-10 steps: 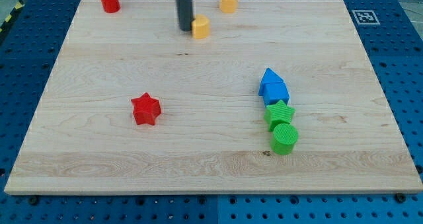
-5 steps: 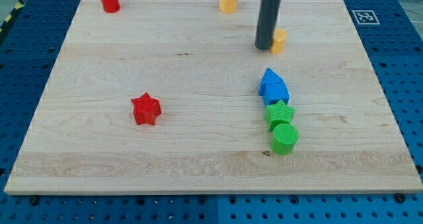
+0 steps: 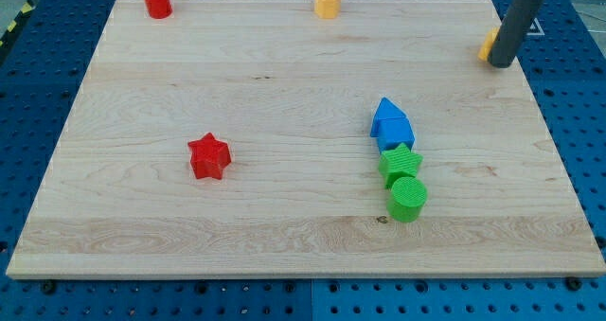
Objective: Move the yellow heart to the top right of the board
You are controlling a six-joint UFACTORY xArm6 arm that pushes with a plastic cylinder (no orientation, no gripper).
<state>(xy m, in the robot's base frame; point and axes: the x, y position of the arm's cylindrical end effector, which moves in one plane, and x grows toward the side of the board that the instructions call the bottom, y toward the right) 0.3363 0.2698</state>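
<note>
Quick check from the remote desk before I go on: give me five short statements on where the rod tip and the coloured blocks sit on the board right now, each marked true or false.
1. My tip is at the wooden board's right edge, near the top right corner. True.
2. The yellow heart block shows in full at the view's right of my tip. False: only a sliver of it peeks out on the view's left of the rod.
3. The green star block sits between the blue block and the green cylinder block. True.
4. The red star block touches the blue block. False: it stands alone, far to the view's left.
5. The red cylinder block is near the top left corner. True.
</note>
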